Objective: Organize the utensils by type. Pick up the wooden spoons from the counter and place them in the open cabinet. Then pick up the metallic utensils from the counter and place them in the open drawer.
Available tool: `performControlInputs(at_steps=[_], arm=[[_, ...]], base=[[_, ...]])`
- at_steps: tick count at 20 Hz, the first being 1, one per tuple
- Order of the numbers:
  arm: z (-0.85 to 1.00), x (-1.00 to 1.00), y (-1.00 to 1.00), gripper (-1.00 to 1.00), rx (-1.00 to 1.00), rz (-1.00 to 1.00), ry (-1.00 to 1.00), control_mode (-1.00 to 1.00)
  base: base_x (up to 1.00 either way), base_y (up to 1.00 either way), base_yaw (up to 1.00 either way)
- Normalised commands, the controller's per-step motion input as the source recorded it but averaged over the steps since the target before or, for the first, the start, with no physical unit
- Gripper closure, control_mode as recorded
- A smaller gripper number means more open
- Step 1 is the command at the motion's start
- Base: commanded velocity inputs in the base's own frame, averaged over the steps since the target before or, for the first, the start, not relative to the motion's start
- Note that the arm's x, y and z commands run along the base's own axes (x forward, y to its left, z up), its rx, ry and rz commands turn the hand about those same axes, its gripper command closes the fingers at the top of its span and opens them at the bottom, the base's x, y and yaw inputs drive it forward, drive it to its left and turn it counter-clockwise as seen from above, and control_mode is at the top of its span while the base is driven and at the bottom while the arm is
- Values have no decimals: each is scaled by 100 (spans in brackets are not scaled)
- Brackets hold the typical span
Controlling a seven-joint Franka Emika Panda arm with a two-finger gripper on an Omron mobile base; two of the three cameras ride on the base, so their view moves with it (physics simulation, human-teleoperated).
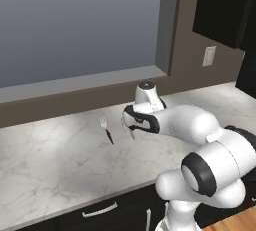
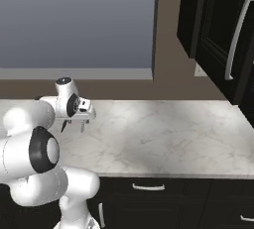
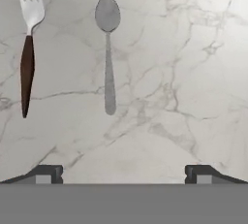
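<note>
On the counter [image 3: 184, 72], one fork [image 3: 28, 48] beside one silver spoon [image 3: 108, 53], wide-open empty tool [image 3: 123, 174] above.

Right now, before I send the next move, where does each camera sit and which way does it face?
Left base view: behind the arm to its left, facing forward and down over the white marble counter; the white arm rises at lower right, beside the small dark-handled silver fork.
Right base view: behind to the right, same counter; arm at lower left.
Hand view: looks straight down past the open gripper, jaws wide, at the fork and the small all-silver spoon lying side by side.
Shared: left base and hand views both show the fork.
</note>
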Motion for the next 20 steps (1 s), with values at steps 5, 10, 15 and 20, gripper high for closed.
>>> performControlInputs(at_steps=[5,10,15,20], arm=[[-23,55,15,-100,0,0,7,-100],[-30,45,21,-100,0,0,3,-100],[-40,44,1,-100,0,0,0,-100],[-40,37,0,-100,0,0,0,-100]], base=[[0,0,0],[0,0,0],[0,0,0],[0,0,0]])
